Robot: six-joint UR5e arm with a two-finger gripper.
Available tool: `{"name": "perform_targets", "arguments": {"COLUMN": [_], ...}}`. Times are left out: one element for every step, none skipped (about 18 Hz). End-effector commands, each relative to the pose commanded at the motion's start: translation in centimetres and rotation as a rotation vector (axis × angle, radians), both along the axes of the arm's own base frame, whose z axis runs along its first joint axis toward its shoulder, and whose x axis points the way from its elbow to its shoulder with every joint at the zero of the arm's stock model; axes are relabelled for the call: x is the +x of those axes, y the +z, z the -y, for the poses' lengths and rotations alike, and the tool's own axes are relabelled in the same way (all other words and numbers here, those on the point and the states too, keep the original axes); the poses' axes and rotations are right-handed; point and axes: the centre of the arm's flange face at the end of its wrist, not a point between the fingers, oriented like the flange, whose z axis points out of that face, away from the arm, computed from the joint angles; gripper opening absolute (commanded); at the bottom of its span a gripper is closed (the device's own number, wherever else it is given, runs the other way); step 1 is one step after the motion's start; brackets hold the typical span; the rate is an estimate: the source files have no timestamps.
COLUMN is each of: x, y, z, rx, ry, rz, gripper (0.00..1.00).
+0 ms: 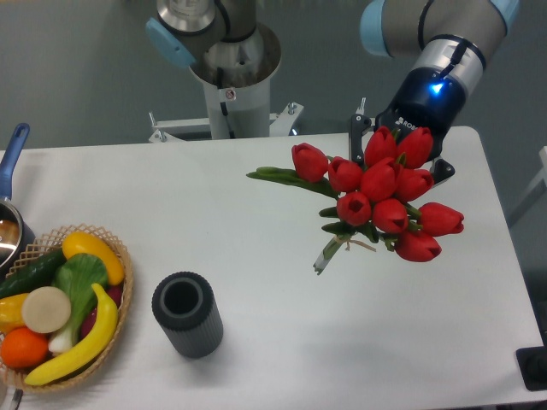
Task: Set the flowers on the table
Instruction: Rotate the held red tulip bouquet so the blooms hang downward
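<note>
I see the gripper [395, 145] at the far right of the worktop [256, 282], mostly hidden behind the flowers [380, 198] so I cannot tell how its fingers stand, with the bunch tilted above the surface, well right of the dark cylinder [187, 313] and fruit basket [64, 307].

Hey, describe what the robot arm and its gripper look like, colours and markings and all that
The arm is built of silver-grey metal tubes with light blue caps on the joints. Its round base column is grey, with a small red-and-white sticker. The wrist ends in a black gripper with a glowing blue light and small white lettering too blurred to read. One black finger shows; the tulips hide the rest.
</note>
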Motion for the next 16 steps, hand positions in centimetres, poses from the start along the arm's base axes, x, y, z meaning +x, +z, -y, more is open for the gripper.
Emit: {"name": "perform_targets", "arguments": {"x": [0.1, 0.5, 0.4, 0.1, 0.2, 0.6, 0.9, 1.1, 1.3, 1.6, 1.8, 2.0, 2.1, 2.2, 2.4, 2.4], "y": [0.0, -0.2, 0.0, 0.1, 0.3, 0.3, 0.3, 0.4, 0.6, 0.9, 1.2, 1.5, 1.6, 1.7, 1.8, 1.8], "z": [-0.1, 0.2, 0.8, 1.4, 1.5, 1.7, 2.2, 2.7, 3.1, 3.3, 3.5, 3.5, 3.6, 3.7, 3.8, 3.8], "rx": [0.0, -0.002, -0.001, -0.001, -0.001, -0.001, -0.002, -0.006, -0.01, -0.016, -0.025, -0.05, -0.083, -0.117, -0.149, -0.179], "ry": [-0.002, 0.002, 0.012, 0.023, 0.025, 0.027, 0.034, 0.045, 0.054, 0.06, 0.069, 0.086, 0.108, 0.129, 0.151, 0.17], "rz": [-0.001, 0.003, 0.001, 0.0, -0.002, 0.0, 0.0, -0.002, -0.001, -0.006, -0.015, -0.029, -0.046, -0.064, -0.081, -0.094], "gripper": [0.28, 0.28, 0.28, 0.28, 0.28, 0.28, 0.28, 0.27, 0.25, 0.25, 0.25, 0.25, 0.25, 0.25, 0.25, 0.25]}}
